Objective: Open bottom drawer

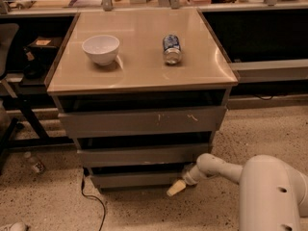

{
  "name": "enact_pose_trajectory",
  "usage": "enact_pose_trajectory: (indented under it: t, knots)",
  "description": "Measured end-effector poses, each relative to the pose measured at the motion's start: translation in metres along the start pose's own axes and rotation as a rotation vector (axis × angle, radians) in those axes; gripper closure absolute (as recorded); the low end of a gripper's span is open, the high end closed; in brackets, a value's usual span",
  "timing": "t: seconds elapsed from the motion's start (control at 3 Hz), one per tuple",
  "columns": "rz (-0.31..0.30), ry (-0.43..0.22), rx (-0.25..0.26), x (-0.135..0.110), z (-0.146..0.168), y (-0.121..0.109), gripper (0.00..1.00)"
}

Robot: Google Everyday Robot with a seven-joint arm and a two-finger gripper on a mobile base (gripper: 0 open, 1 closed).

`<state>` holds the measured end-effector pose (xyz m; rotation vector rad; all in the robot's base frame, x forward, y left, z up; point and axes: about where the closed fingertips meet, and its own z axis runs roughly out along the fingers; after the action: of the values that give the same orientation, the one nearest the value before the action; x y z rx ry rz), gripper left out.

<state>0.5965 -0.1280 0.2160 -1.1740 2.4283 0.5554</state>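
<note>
The bottom drawer (137,179) is the slimmest grey front, lowest of three in the cabinet, just above the floor. My white arm reaches in from the lower right, and the gripper (175,188) sits at the drawer's lower right corner, its cream tip just in front of and slightly below the front edge. The mid-sized front (142,155) and the wide scratched front (144,121) are above it.
A white bowl (100,48) and a can lying on its side (171,48) rest on the tan cabinet top (139,73). A black cable (94,201) trails on the speckled floor at the left. A bottle (35,163) lies on the floor far left. Dark desks flank the cabinet.
</note>
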Motion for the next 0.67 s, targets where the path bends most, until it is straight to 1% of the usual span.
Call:
enact_pose_trajectory:
  t: [0.33, 0.67]
  knots:
    - [-0.016, 0.0, 0.0, -0.0031, 0.0028, -0.0059, 0.0]
    - [0.0, 0.012, -0.015, 0.005, 0.0102, -0.0041, 0.0]
